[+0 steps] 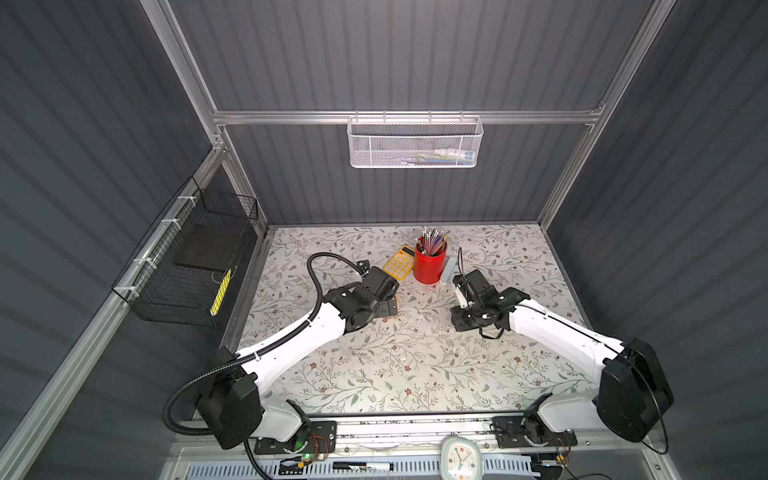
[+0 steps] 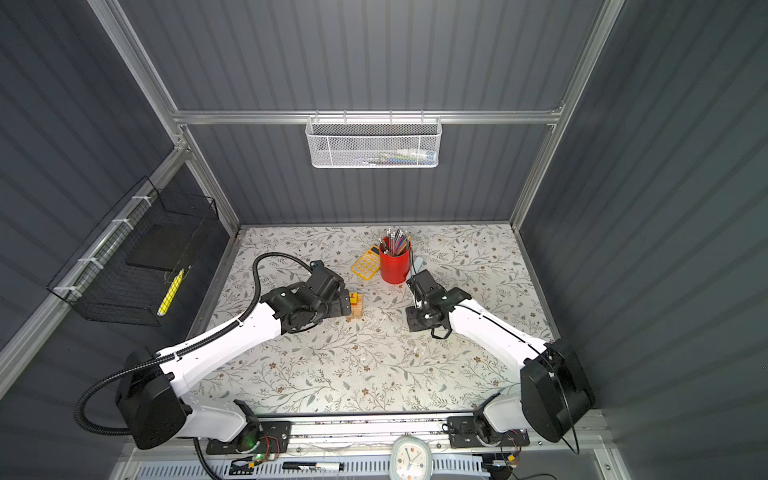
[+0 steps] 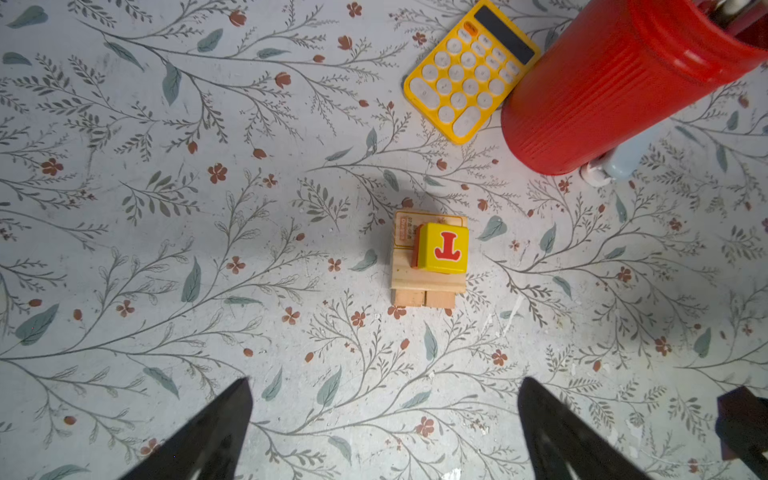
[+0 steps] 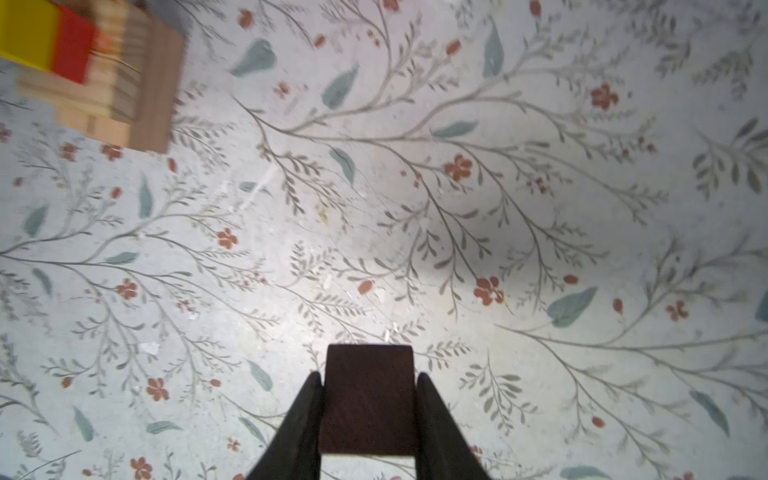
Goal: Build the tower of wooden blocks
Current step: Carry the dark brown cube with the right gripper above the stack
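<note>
The wood block tower (image 3: 428,286) stands mid-table: pale tan oblong blocks (image 3: 424,297) at the bottom, a red cube (image 3: 415,252) on them, and a yellow lettered cube (image 3: 443,248) on top. In a top view the tower (image 2: 356,306) shows just right of my left gripper (image 2: 340,307). My left gripper (image 3: 384,382) hangs open above bare table, short of the tower, with nothing between its fingers. My right gripper (image 4: 369,376) is shut on the dark brown roof-shaped piece (image 4: 368,399), held above the table to the right of the tower (image 4: 116,83).
A red pencil cup (image 1: 430,262) and a yellow calculator (image 1: 399,262) stand behind the tower, with a pale blue object (image 1: 449,270) beside the cup. A white mesh basket (image 1: 415,143) hangs on the back wall. A black wire basket (image 1: 191,266) hangs on the left wall.
</note>
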